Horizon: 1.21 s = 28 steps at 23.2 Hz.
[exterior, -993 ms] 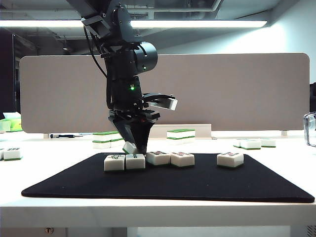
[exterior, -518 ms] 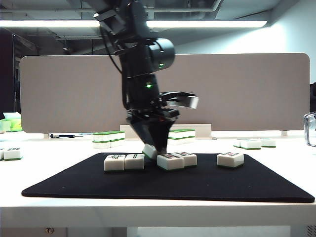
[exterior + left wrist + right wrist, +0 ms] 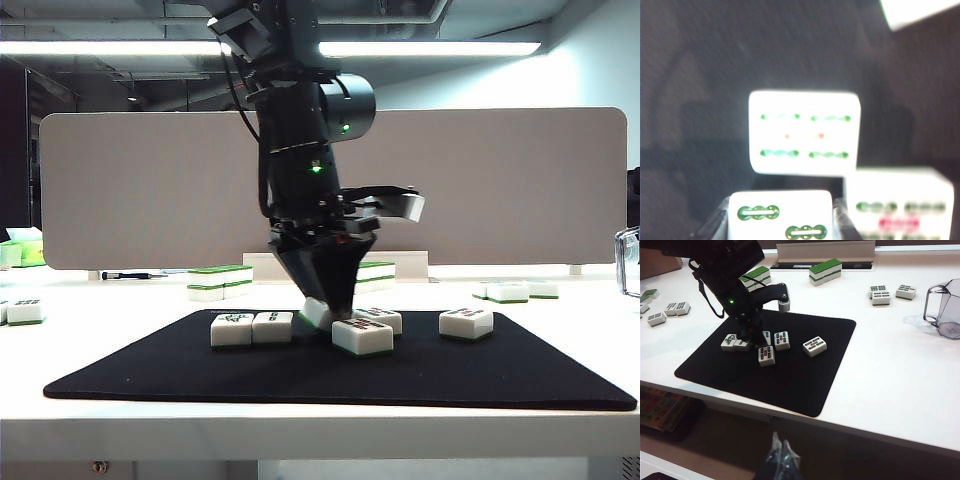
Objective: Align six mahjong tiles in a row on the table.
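Mahjong tiles are about halfway sorted, I'd say. Left gripper is down on the black mat, clamped on one tilted tile between its fingers. Right beside it sit two more tiles, knocked a bit out of line. Further off on one side a neat pair is already touching; on the other side a lone tile sits well apart. Right gripper hangs back past the table edge with its tips together, holding nothing. Still left: closing gaps and straightening.
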Motion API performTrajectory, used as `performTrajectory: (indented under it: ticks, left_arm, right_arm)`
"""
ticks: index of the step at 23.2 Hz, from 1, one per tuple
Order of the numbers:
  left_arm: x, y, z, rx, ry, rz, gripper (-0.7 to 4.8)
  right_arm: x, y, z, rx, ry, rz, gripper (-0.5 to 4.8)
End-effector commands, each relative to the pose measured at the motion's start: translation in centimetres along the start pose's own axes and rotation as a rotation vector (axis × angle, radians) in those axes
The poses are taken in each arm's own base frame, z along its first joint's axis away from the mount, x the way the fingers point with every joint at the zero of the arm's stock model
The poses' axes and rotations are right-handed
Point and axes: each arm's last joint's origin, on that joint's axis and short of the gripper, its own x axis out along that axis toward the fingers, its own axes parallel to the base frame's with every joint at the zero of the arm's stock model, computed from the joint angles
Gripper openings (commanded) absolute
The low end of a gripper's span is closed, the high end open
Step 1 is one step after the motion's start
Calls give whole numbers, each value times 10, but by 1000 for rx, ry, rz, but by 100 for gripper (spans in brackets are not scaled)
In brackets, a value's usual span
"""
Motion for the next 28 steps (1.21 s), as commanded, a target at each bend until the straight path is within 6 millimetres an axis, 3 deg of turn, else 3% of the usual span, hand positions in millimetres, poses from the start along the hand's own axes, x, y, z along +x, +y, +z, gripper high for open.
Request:
performTrajectory:
  ticks: [1,8,15,28]
  left_arm:
    - [-2,1,-7,120,55,-21,174]
    - [1,0,-10,166,82,-38,174]
    - [1,15,-26,123,151,-71,174]
    - [1,24,-28,102,140,-56,183]
  right_arm:
    - [-3,1,-1,-13,-25,-1,-1]
    - [-3,1,-1,-13,-25,-1,-1]
    - [-3,1,-1,-13,-25,-2,-1]
    - [-3,1,-1,-13,-25,-1,-1]
